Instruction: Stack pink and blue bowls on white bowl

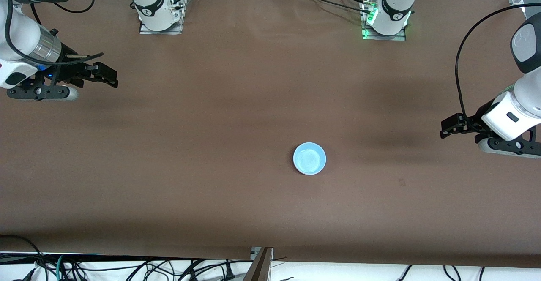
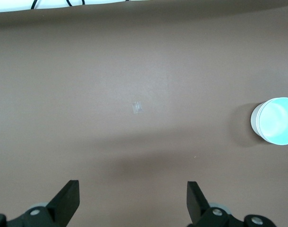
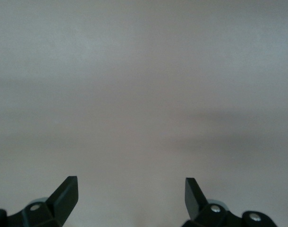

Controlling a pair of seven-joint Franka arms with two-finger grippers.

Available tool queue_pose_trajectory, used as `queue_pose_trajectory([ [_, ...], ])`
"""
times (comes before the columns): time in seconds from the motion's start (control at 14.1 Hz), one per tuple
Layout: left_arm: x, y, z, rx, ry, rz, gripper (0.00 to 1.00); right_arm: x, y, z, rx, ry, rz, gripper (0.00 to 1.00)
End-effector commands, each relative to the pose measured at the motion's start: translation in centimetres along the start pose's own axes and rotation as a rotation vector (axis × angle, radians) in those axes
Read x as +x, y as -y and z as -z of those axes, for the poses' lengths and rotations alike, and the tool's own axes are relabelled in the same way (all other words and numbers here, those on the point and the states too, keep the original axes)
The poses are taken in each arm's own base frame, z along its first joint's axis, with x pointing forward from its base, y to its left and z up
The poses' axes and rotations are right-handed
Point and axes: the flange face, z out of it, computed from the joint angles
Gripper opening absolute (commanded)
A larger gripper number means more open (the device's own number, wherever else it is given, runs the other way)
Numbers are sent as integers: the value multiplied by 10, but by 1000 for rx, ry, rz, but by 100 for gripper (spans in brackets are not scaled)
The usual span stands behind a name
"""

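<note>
In my left wrist view the blue bowl (image 2: 275, 120) runs off the picture's edge, so part of its rim is lost. A white wall shows beneath it there; in the front view only blue (image 1: 310, 158) shows, and whatever is nested under it is hidden. A small pale mark (image 2: 137, 107) on the surface (image 2: 134, 61) is too small to identify. My arms are cropped at the front view's edges.

The round sky-blue bowl (image 1: 310, 158) looks like smooth plastic with a soft sheen, its outer wall white. The brown table cover (image 1: 211, 145) is matt, cloth-like, faintly creased. Both grippers' black fingers (image 2: 68, 201) look matt plastic; the right arm's wrist ring (image 1: 44, 46) is brushed metal.
</note>
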Motion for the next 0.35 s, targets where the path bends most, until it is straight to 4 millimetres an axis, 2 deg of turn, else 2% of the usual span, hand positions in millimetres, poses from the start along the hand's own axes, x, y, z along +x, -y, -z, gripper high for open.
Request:
queue_pose_trajectory([
  [0.0,6,2,3,-15,-1,-20,100,1,5,8,-21,-31,27,100],
  [0.28,6,3,3,-14,-3,-17,100,1,5,12,-49,-39,95,100],
])
